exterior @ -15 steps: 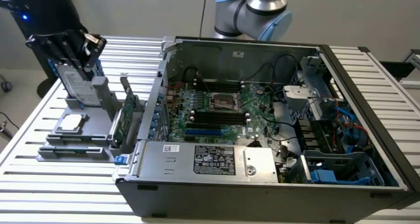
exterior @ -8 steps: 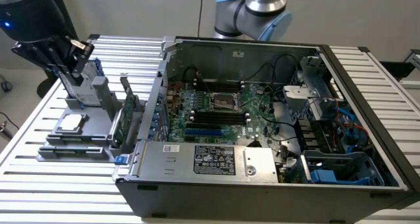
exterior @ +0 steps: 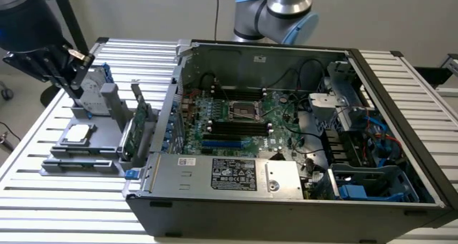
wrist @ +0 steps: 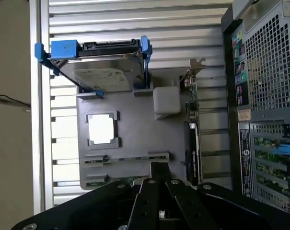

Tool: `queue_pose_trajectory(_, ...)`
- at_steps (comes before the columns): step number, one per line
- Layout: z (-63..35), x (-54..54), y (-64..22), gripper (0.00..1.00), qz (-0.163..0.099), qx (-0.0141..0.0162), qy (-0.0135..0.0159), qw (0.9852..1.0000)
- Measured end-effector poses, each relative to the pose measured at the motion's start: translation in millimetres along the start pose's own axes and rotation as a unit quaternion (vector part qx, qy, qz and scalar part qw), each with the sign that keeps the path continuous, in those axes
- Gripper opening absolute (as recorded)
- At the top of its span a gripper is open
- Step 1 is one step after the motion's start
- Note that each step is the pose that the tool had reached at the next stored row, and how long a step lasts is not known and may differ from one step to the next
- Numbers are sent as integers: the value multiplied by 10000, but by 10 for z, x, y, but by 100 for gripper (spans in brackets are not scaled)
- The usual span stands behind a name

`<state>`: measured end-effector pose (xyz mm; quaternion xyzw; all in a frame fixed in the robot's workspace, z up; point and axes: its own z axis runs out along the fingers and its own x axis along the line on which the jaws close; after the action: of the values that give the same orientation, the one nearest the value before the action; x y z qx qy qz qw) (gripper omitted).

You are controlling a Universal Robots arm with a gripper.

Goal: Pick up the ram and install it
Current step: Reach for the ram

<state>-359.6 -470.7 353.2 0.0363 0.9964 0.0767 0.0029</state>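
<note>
Exterior view: the gripper (exterior: 75, 96) hangs in the upper left of the frame above the grey parts tray (exterior: 79, 171), its fingers pressed together with nothing seen between them. It stands in front of the hard drive (exterior: 91, 88) in its blue carrier at the tray's far end. The open computer case (exterior: 286, 212) takes the centre and right, with the dark memory slots (exterior: 239, 128) mid-board and loose cables (exterior: 308, 147) just to their right. Wrist view: the closed fingers point at the tray's near end, lower centre of the frame. There a thin greenish strip, judged to be the ram (wrist: 121, 181), sits edge-up in the slotted row; the identification is not certain. The processor chip (wrist: 100, 128) lies left of centre. The expansion card (wrist: 192, 139) stands on edge along the tray's right side, near the fingers' line. Findings, as judgement: a descent with the fingers shut would land on the stick's top edge instead of straddling it, risking a cracked board. A small sideways error could clip the expansion card or the drive carrier. A skewed pinch on so thin a part could let it twist and meet a slot out of line. The cables could snag a carried stick.
</note>
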Motion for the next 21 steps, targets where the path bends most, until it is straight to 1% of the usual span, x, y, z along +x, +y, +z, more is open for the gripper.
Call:
queue_pose_trajectory(3, 5, 24, -21, 11, 0, 19, 20, 10000)
queue_pose_trajectory(6, 9, 39, -32, 11, -2, 55, 57, 10000)
queue_pose_trajectory(9, 13, 49, -38, 11, -20, 97, 109, 9999)
queue_pose_trajectory(12, 17, 54, -40, 11, -56, 157, 168, 9997)
queue_pose_trajectory(18, 26, 61, -42, 11, -182, 255, 304, 9990)
queue_pose_trajectory(19, 28, 68, -42, 11, -195, 272, 320, 9989)
queue_pose_trajectory(21, 32, 93, -45, 11, -213, 305, 343, 9987)
